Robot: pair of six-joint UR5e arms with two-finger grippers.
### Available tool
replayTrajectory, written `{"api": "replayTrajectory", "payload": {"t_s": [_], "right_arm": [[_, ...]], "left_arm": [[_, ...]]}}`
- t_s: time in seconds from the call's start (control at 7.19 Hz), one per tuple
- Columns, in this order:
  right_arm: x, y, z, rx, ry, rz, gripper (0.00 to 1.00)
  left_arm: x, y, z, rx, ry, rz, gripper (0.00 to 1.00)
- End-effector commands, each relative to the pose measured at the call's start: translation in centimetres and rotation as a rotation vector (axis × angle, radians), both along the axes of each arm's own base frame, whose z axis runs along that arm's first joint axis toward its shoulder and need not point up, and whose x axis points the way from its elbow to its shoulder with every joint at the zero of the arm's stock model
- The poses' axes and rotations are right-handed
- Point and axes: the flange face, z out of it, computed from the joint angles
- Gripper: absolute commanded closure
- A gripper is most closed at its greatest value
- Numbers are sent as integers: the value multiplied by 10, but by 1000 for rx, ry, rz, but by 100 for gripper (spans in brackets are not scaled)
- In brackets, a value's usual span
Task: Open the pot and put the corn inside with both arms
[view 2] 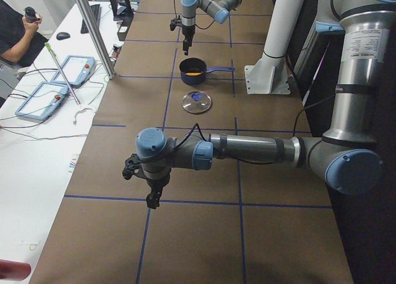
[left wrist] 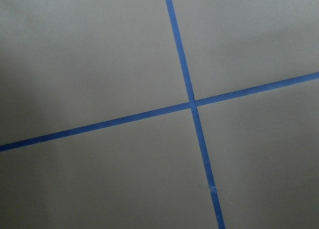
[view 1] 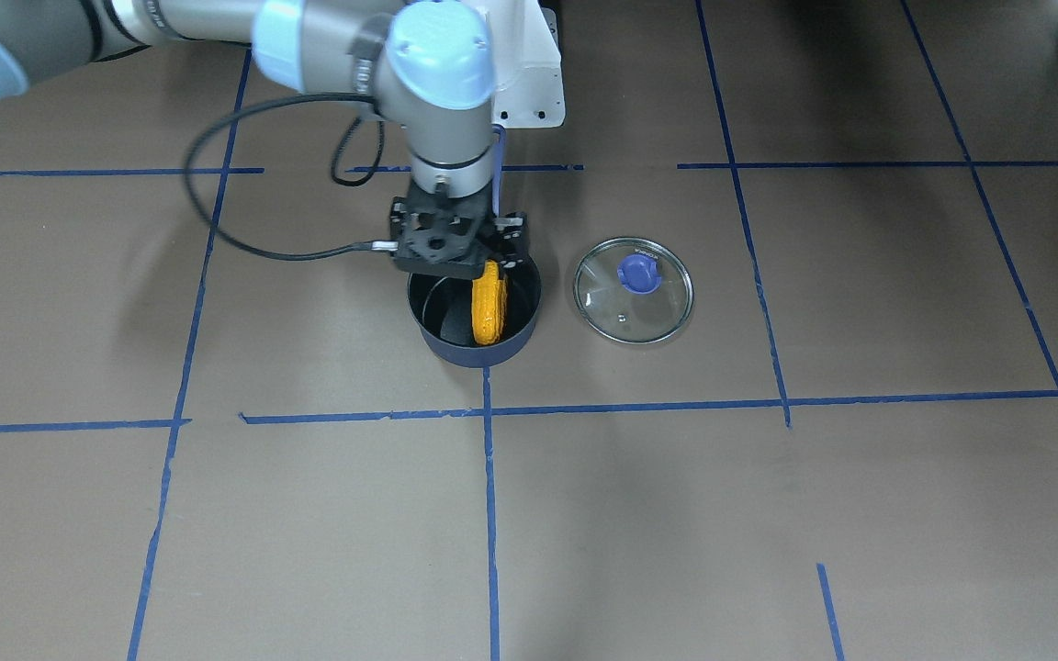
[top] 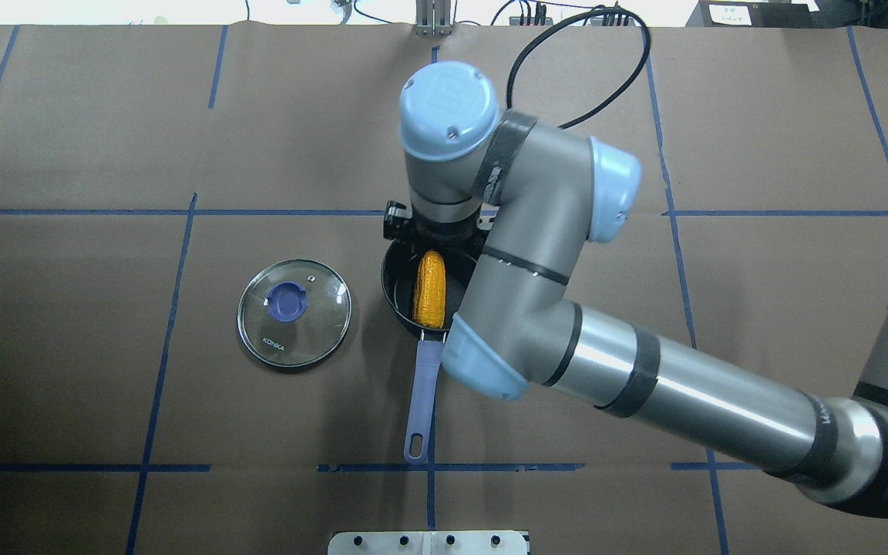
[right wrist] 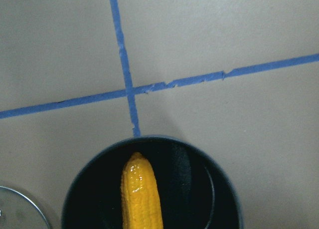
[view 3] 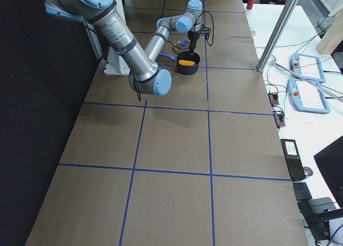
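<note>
The purple-blue handle (top: 424,393) of the pot (top: 390,287) points back toward my base. The pot stands open on the table (top: 105,139). The corn (top: 430,289) lies inside it, with the tapered end to the far side. The glass lid (top: 294,313) lies flat just beside the pot, on my left. My right gripper (view 1: 455,246) hangs above the far rim of the pot. Whether it is open, I cannot tell. My left gripper (view 2: 152,202) hovers well apart, and I cannot tell its state either.
</note>
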Motion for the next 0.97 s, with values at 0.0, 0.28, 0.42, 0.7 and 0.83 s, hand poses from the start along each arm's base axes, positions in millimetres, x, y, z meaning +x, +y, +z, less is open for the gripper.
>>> {"api": "replayTrajectory", "payload": {"t_s": [0.0, 0.28, 0.42, 0.7, 0.83], "right_arm": [[110, -25, 53, 85, -11, -36, 1], [187, -48, 108, 154, 43, -74, 1], [218, -58, 131, 165, 64, -81, 1], [288, -64, 188, 175, 47, -160, 1], [321, -63, 220, 187, 52, -196, 1]], "left_arm": [[-1, 0, 3, -7, 2, -1, 0], [0, 4, 24, -58, 16, -8, 0], [6, 4, 28, -76, 84, -7, 0], [8, 5, 37, -117, 108, -25, 0], [8, 4, 33, -126, 107, -48, 0]]}}
